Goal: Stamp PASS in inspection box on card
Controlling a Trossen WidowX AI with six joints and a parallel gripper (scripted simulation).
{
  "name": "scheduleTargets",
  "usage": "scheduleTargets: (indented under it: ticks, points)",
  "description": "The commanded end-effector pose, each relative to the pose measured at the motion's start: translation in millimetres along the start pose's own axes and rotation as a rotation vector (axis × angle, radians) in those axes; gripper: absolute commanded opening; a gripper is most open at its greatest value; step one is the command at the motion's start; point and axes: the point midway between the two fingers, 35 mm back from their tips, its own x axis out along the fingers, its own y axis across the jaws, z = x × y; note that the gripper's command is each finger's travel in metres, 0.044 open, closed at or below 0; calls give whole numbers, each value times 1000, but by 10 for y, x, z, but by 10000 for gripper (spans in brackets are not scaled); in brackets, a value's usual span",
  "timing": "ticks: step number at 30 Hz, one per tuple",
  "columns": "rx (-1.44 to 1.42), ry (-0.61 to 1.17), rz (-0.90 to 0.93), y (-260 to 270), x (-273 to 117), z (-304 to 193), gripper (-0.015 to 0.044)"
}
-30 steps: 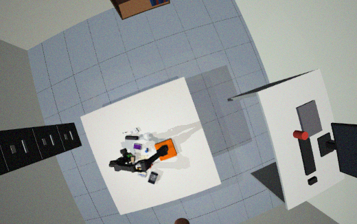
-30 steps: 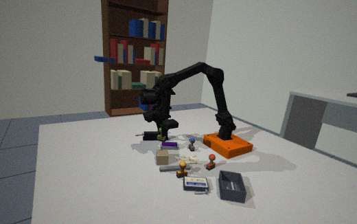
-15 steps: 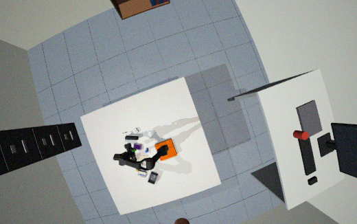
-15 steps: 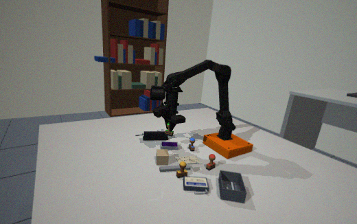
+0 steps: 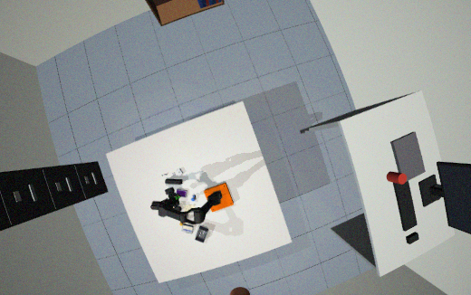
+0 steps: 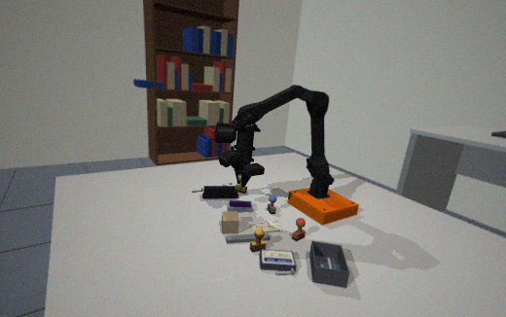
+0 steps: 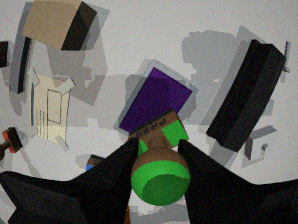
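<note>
The tool (image 6: 240, 181) (image 7: 158, 144) grips the green PASS stamp (image 6: 240, 185) (image 7: 161, 177) near the purple pad (image 6: 240, 204) (image 7: 159, 95). Inking likely comes next, toward twelve o'clock in the wrist view.

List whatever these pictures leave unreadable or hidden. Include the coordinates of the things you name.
- Green stamp's (image 6: 239, 179) (image 7: 161, 182) inking face: turned away in the wrist view, too small in the exterior.
- Card's (image 6: 265, 226) (image 7: 52, 107) printed lines: too blurred in the wrist view.
- Blue stamp (image 5: 193, 197) (image 6: 272, 204) (image 7: 91, 165): mostly behind the hand (image 7: 159, 145) in the wrist view.

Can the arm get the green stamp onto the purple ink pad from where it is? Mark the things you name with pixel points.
Probably yes: the hand (image 6: 240, 181) (image 7: 158, 144) grips the green stamp (image 6: 240, 184) (image 7: 161, 181), and the wrist view shows nothing standing between it and the ink pad (image 6: 240, 204) (image 7: 159, 94). Height above it is hard to judge.
</note>
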Motion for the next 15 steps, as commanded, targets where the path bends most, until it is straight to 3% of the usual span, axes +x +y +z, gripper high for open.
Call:
scheduleTargets:
  ticks: [1, 15]
  points:
    - [-4, 6, -1, -2, 41, -12, 0]
    - [-3, 6, -1, -2, 134, -8, 0]
